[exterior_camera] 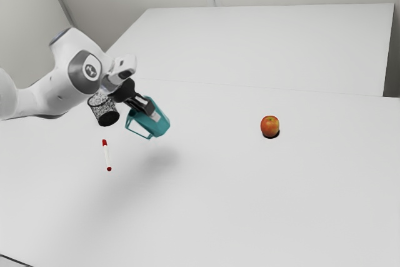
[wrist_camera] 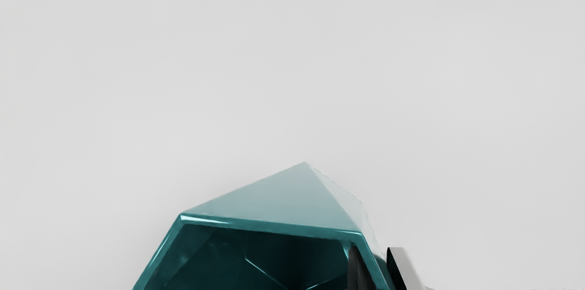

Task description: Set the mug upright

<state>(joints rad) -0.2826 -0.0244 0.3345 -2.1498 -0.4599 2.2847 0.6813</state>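
In the exterior view my gripper [exterior_camera: 149, 110] is shut on the rim wall of the teal mug [exterior_camera: 160, 124], which hangs tilted above the table with its handle toward the exterior view's left and bottom. In the wrist view the mug [wrist_camera: 279, 203] shows its dark open mouth, and my gripper [wrist_camera: 377, 267] has one finger inside the mouth and the other outside, with the wall between them. The lower part of the mouth is cut off by the picture's edge.
A red-orange apple [exterior_camera: 270, 125] rests on the white table [exterior_camera: 250, 204], toward the exterior view's right. Close to the arm are a black speckled cup [exterior_camera: 107, 115] and a white marker with red ends [exterior_camera: 107, 156].
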